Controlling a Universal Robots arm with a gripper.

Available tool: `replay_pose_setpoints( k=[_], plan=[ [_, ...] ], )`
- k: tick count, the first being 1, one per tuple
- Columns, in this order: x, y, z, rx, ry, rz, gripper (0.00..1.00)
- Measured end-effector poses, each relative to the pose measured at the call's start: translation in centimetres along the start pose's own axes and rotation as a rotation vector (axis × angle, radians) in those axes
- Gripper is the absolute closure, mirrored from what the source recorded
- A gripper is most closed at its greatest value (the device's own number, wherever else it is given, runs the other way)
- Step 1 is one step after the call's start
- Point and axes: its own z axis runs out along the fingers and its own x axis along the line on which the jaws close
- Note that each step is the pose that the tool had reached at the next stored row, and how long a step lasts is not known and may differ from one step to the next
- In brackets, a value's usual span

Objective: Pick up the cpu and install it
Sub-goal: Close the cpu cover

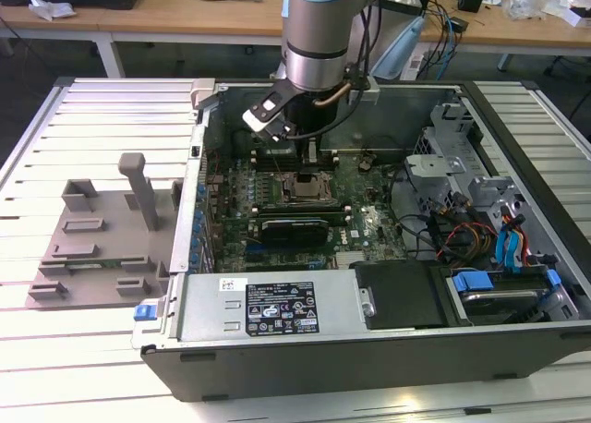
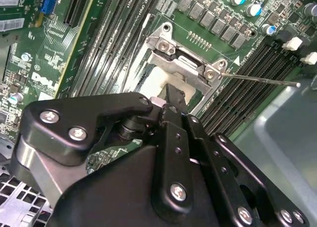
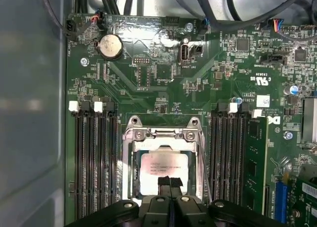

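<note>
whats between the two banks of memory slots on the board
The metal socket frame, with the cpu lying flat inside it, as the first wrist view shows.

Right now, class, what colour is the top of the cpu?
The cpu has a pale silver top, which shows best in the first wrist view.

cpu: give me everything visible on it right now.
The cpu is a small flat square chip with a pale silver, metal-looking top that carries dark print. It lies flat inside the metal socket frame on the green motherboard, between banks of memory slots. The gripper, fingers together, sits over one edge and hides that part. Whether it actually touches the chip cannot be told.
</note>
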Motion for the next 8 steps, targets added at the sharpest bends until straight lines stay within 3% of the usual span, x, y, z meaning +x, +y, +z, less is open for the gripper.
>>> replay_pose_setpoints(
  k=[8],
  plan=[
    [0.06, -0.48, 0.97, 0.0, 0.0, 0.0, 0.89]
  ],
)
